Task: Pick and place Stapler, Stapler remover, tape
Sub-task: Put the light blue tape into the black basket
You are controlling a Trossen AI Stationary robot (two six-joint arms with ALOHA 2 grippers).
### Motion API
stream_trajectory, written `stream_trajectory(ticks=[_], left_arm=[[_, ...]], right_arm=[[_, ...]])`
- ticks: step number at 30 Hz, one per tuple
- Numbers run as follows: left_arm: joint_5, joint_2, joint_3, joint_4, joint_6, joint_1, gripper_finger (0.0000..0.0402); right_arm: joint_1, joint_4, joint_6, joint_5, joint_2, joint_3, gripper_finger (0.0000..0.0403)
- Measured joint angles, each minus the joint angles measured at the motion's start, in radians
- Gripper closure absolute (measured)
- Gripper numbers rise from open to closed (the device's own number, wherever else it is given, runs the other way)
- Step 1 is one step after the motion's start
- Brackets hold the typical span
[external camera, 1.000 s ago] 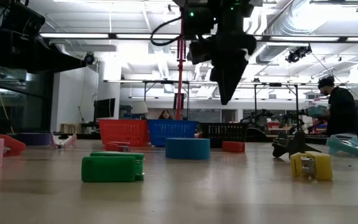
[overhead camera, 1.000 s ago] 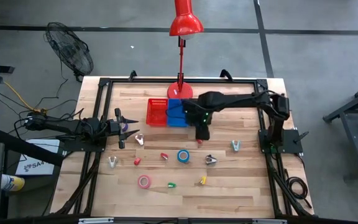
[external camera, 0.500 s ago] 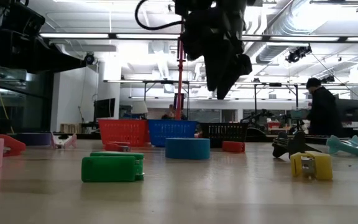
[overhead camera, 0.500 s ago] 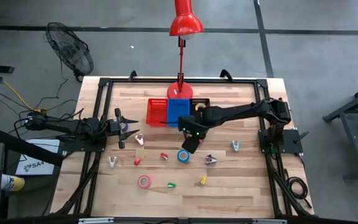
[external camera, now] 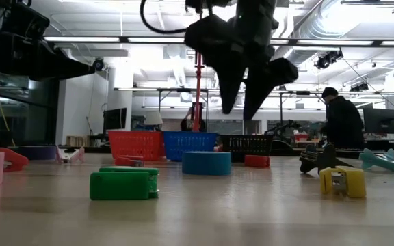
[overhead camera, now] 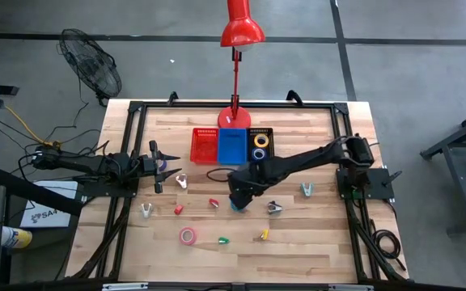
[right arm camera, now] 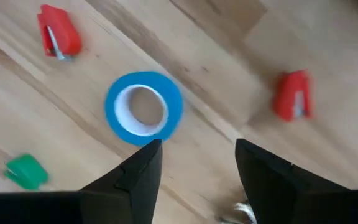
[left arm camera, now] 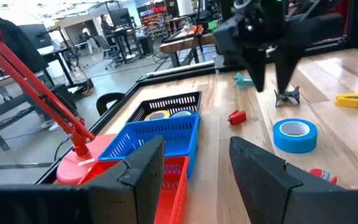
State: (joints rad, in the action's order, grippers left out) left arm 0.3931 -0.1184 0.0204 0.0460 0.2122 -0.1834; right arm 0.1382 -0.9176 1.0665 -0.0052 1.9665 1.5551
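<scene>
- Right hand: seen from overhead above the middle of the desk, fingers spread apart, nothing held; in the low view it hangs clear above the desk surface.
- Blue tape roll: lying flat on the desk directly below the right hand, just ahead of its fingertips in the right wrist view, open centre facing up; also seen at and.
- Handling, judged: a light, stiff ring with a smooth, possibly slippery outer face; best taken across the wall, one finger in the open centre and one outside, or across the full outer width if the spread allows.
- Other items near the hand: a red stapler and a second red piece on either side of the roll, a green piece farther off; a pink tape roll well apart.
- Black bin: beyond the hand, already holding tape rolls.
- Left hand: waiting at the desk's left side, fingers apart.
- Change from earlier frames: the right arm has swung from the bins out over the blue roll, and the fingers have parted.
</scene>
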Motion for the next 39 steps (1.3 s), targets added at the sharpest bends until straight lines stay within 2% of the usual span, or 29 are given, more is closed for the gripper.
stream_trajectory(ticks=[2, 8, 23, 28, 39], left_arm=[[0.000, 0.000, 0.000, 0.000, 0.000, 0.000, 0.0222], [0.000, 0.000, 0.000, 0.000, 0.000, 0.000, 0.0222], [0.000, 0.000, 0.000, 0.000, 0.000, 0.000, 0.0222], [0.000, 0.000, 0.000, 0.000, 0.000, 0.000, 0.0222], [0.000, 0.000, 0.000, 0.001, 0.000, 0.000, 0.0222]], right_arm=[[0.003, 0.038, 0.032, -0.026, 0.016, 0.000, 0.0188], [0.001, 0.060, 0.137, -0.017, 0.063, 0.000, 0.0147], [-0.008, 0.075, 0.259, -0.040, 0.138, 0.000, 0.0144], [-0.015, 0.054, 0.269, -0.068, 0.138, 0.000, 0.0169], [-0.014, 0.056, 0.269, -0.083, 0.156, 0.000, 0.0268]])
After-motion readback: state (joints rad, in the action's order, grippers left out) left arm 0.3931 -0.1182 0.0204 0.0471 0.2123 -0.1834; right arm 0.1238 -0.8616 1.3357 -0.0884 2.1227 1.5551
